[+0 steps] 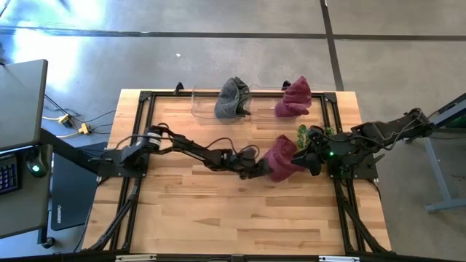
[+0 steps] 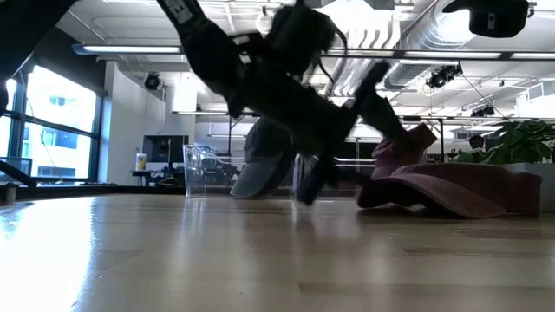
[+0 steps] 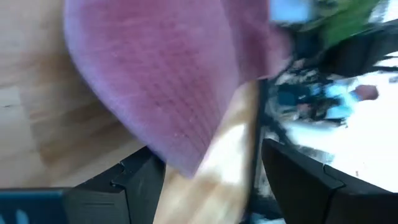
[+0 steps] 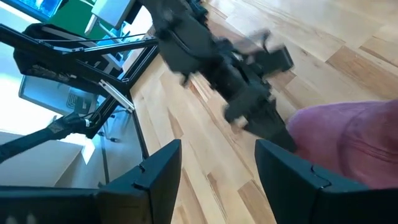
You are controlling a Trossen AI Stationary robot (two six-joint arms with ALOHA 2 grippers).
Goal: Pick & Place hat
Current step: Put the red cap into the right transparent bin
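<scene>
A maroon knit hat [image 1: 282,161] lies slumped on the wooden table, right of centre; the low view shows the hat [image 2: 451,191] flat on the boards. My left gripper [image 1: 261,170] is open at the hat's left edge, just above the table [image 2: 308,186]. In the left wrist view the hat [image 3: 161,74] fills the picture ahead of the gripper [image 3: 205,168]. My right gripper [image 1: 312,159] is open at the hat's right side. In its wrist view [image 4: 217,155] the hat [image 4: 354,143] lies beside one finger, and my left gripper is beyond it. My left gripper is open, slanting down toward the table and pointing toward the table's right. The hat's lower edge [image 3: 186,158] reaches in between its fingers. Whether a finger touches the cloth, I cannot tell.
At the far edge, a grey hat [image 1: 231,98] sits at a clear plastic container [image 1: 200,102] and a second maroon hat [image 1: 293,98] stands to its right. A green plant [image 1: 306,132] is by the right arm. The near half of the table is bare wood [image 1: 218,218].
</scene>
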